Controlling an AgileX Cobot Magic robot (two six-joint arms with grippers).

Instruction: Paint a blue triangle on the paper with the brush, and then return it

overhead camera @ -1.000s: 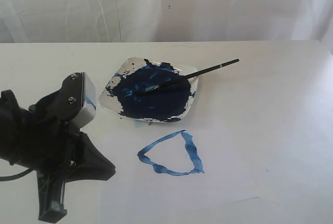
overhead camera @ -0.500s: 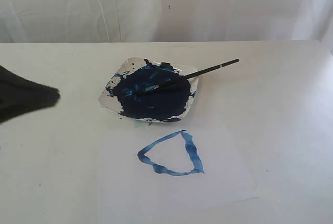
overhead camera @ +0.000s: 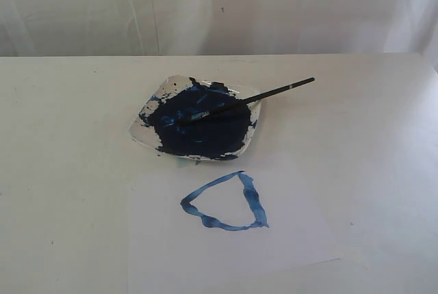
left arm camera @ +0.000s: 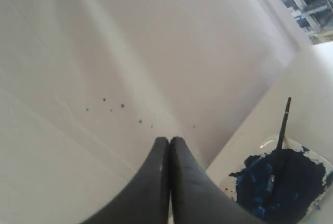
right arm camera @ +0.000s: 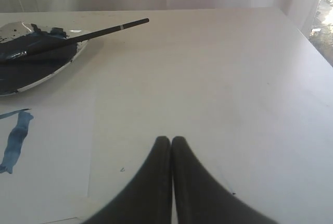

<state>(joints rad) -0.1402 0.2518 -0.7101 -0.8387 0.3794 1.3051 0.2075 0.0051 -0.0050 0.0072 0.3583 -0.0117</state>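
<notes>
The brush [overhead camera: 274, 93] is lying across the plate [overhead camera: 137, 130], its bristles sitting in the dark blue paint [overhead camera: 205, 133] and its handle poking out over the rim above the table [overhead camera: 369, 116]. That looks like its resting place, so the return seems done. The blue triangle [overhead camera: 226, 202] is sitting on the paper [overhead camera: 294, 236], just in front of the plate. Both arms are hanging clear of the work. The left hand [left arm camera: 169, 146] is pinched together with nothing in it. The right hand [right arm camera: 171, 146] is likewise closed and empty, hovering over bare table beside the paper.

Black; tapered (left gripper [left arm camera: 169, 140]; right gripper [right arm camera: 171, 139])
</notes>
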